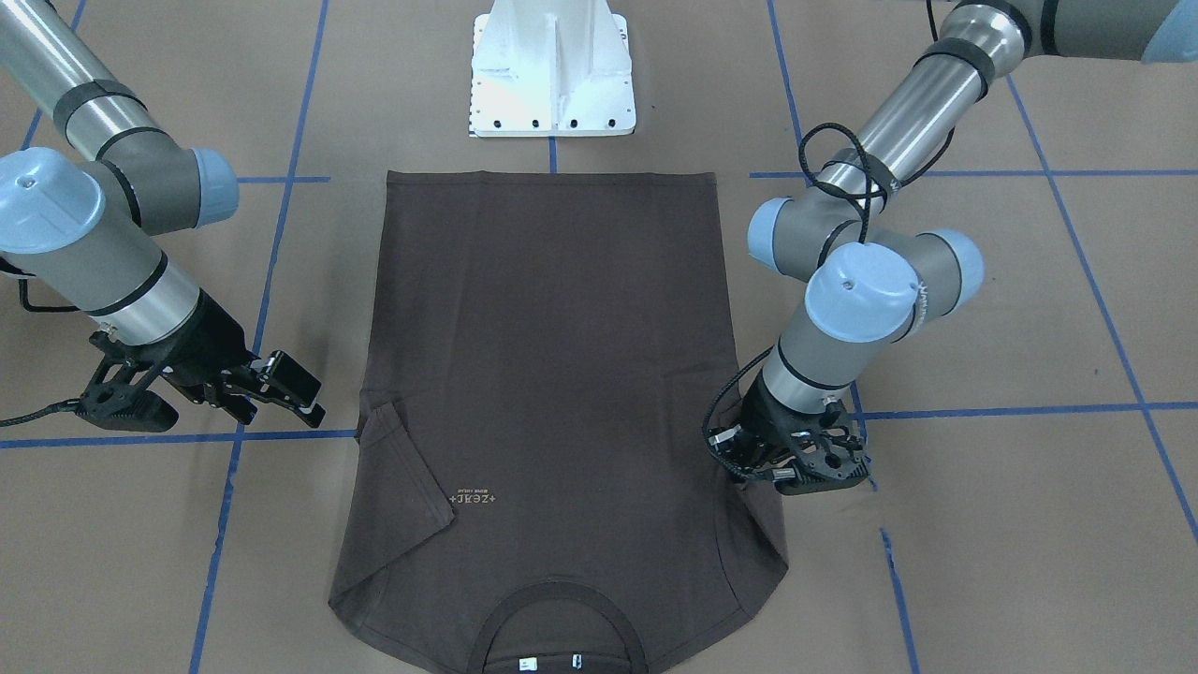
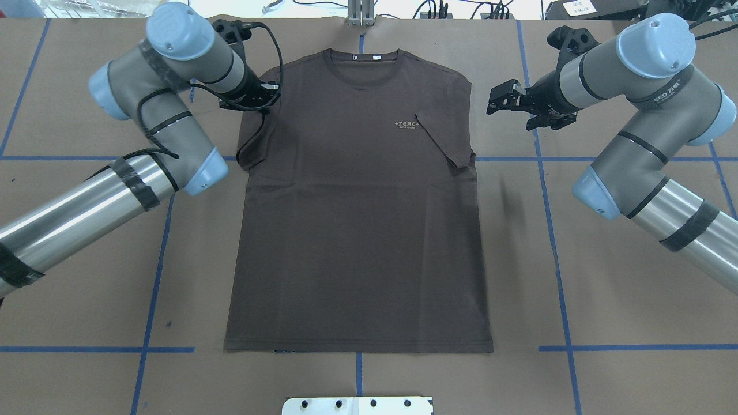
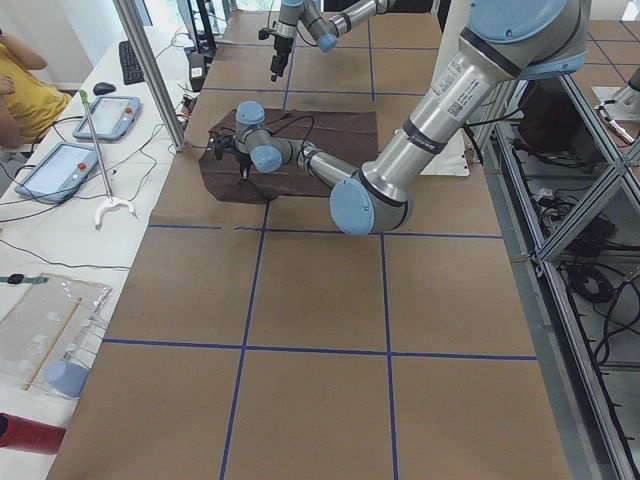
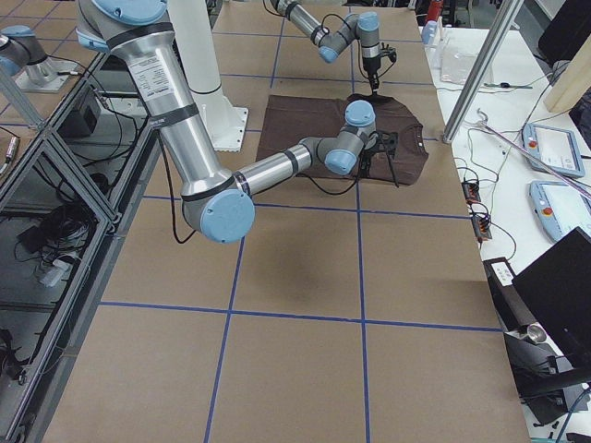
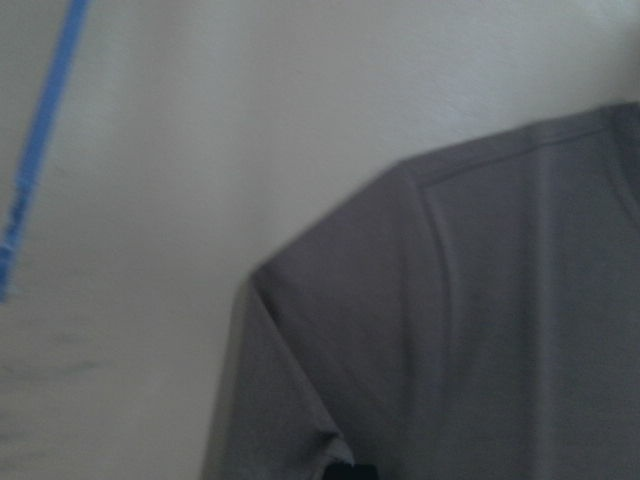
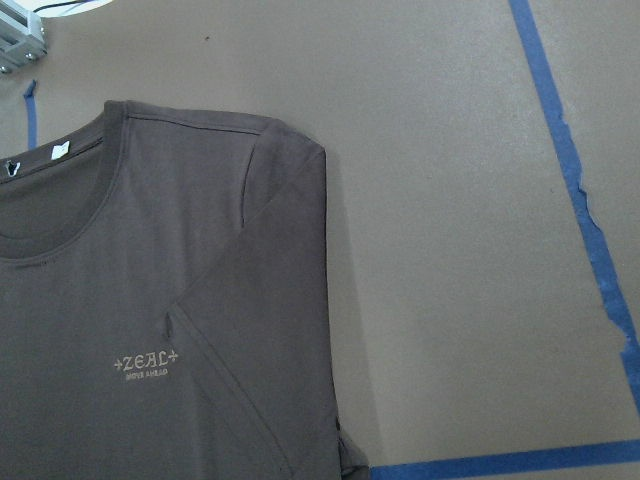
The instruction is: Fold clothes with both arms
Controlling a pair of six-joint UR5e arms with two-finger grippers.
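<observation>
The dark brown T-shirt [image 2: 357, 219] lies flat and front up on the table, collar [image 2: 360, 63] on the far side from the robot; it also shows in the front view [image 1: 552, 356]. Its sleeve on my right side [image 2: 444, 141] is folded in over the chest beside the pale logo [image 2: 407, 124]. My right gripper [image 2: 497, 101] hovers open and empty just outside that sleeve [image 1: 299, 388]. My left gripper [image 2: 264, 98] holds the other sleeve off the table at the shirt's edge [image 1: 744, 459]. Its jaws are mostly hidden, and the cloth puckers at its fingertip [image 5: 340, 470].
The white bolted pedestal [image 1: 552, 70] stands at the shirt's hem side. Blue tape lines [image 2: 548, 190] cross the brown table. A side bench with tablets [image 3: 60, 165] and a metal pole [image 3: 150, 70] lies beyond the collar end.
</observation>
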